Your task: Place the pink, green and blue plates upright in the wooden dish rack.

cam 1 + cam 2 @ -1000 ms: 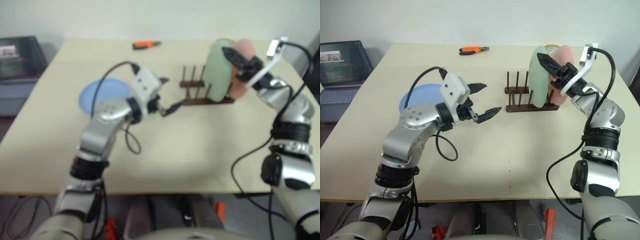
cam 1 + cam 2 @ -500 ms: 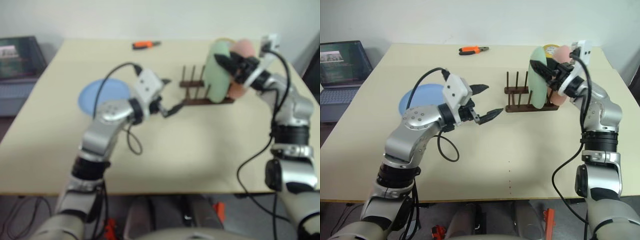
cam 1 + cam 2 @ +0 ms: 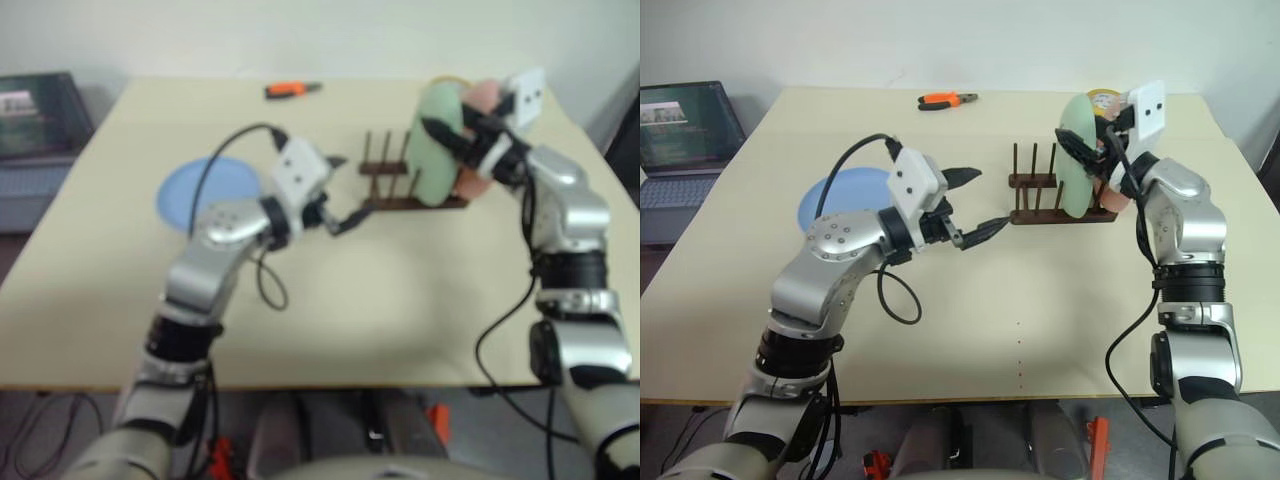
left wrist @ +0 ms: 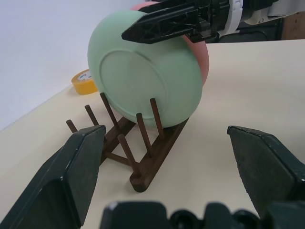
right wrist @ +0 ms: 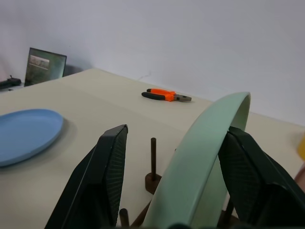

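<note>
**A:** Where are the plates?

**B:** The green plate (image 3: 1075,155) stands upright on edge between the pegs at the right end of the wooden dish rack (image 3: 1035,212). The pink plate (image 4: 204,67) stands upright just to the right of it, in the same rack, and the two look very close together. I cannot tell whether they touch. The blue plate (image 3: 840,195) lies flat on the table (image 3: 1040,300), well to the left of the rack.

**A:** What is the right gripper doing?

**B:** The right gripper (image 5: 177,133) is at the top of the green plate, with one finger on each side of the rim. The fingers are apart. The wrist view shows a clear gap between one finger and the plate's face. The other finger sits close against the opposite side. The plate is straddled, not clamped.

**A:** And the left gripper?

**B:** The left gripper (image 3: 987,198) hangs above the table between the blue plate and the rack, held level and pointing at the rack's empty pegs. Its fingers are spread wide with nothing between them.

**A:** What else is on the table?

**B:** Orange-handled pliers (image 3: 947,99) lie near the far edge. A yellow tape roll (image 4: 82,81) sits behind the rack. A laptop (image 3: 685,115) stands off the table's left side.
</note>
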